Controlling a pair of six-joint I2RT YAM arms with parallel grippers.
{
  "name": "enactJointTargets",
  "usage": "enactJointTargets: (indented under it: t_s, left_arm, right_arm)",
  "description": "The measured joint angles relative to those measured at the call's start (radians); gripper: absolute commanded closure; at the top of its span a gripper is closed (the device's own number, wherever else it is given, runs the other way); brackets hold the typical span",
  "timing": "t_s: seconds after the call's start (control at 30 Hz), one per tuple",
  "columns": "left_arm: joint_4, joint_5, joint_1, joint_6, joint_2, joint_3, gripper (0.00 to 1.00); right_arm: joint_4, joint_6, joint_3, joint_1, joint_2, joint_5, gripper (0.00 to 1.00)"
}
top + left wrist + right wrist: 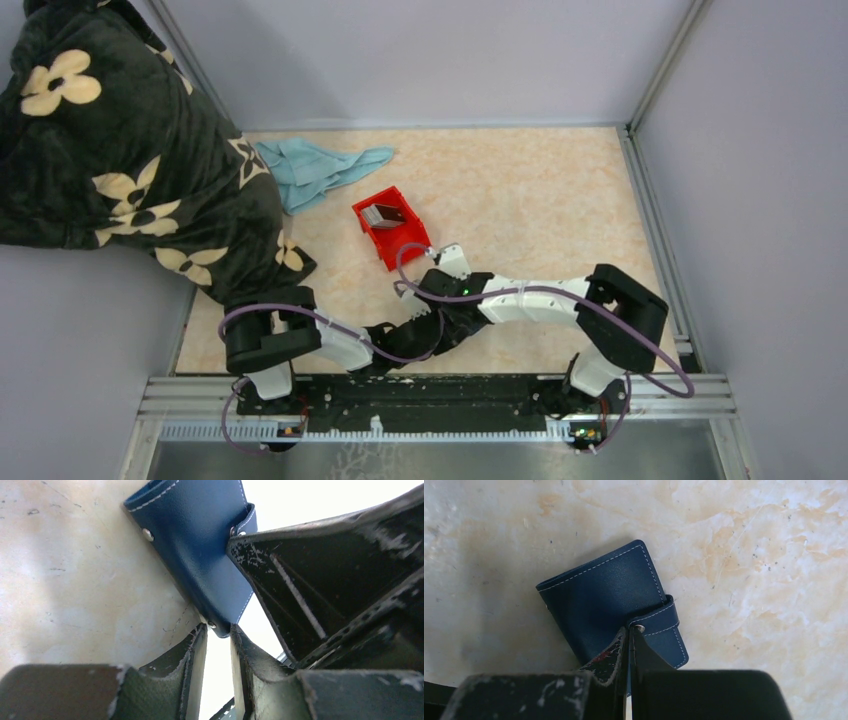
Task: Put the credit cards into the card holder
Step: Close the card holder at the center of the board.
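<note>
**A:** What did we see on the marbled table (520,190)?

**B:** A red bin (405,247), then the navy card holder (599,600), pinched at its tab by the closed right gripper (628,632). The left gripper (218,630) met its corner; we couldn't tell its grip. In the bin lay the credit cards (383,213).

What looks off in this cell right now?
A dark floral fabric hangs over the left edge of the table, reaching down almost to the left arm; it is no part of the task. A teal cloth lies crumpled beside it.
</note>
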Motion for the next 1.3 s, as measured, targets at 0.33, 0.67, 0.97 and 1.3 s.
enactJointTargets:
  t_s: [0.33,0.67,0.97,1.3]
  left_arm:
    - [0.014,0.002,0.001,-0.016,0.004,-0.01,0.66]
    - [-0.022,0.005,0.002,-0.032,-0.004,0.001,0.66]
    - [-0.225,-0.008,-0.01,-0.032,-0.12,0.006,0.66]
    - [-0.7,-0.282,-0.03,0.015,-0.163,0.166,0.66]
  right_arm:
    - [0.187,0.0,-0.087,-0.171,-0.087,-0.177,1.0]
    - [0.365,0.008,-0.152,-0.343,-0.098,-0.453,1.0]
    - [0.454,0.056,-0.152,-0.45,-0.041,-0.676,1.0]
    - [0.517,0.081,-0.142,-0.507,0.016,-0.823,1.0]
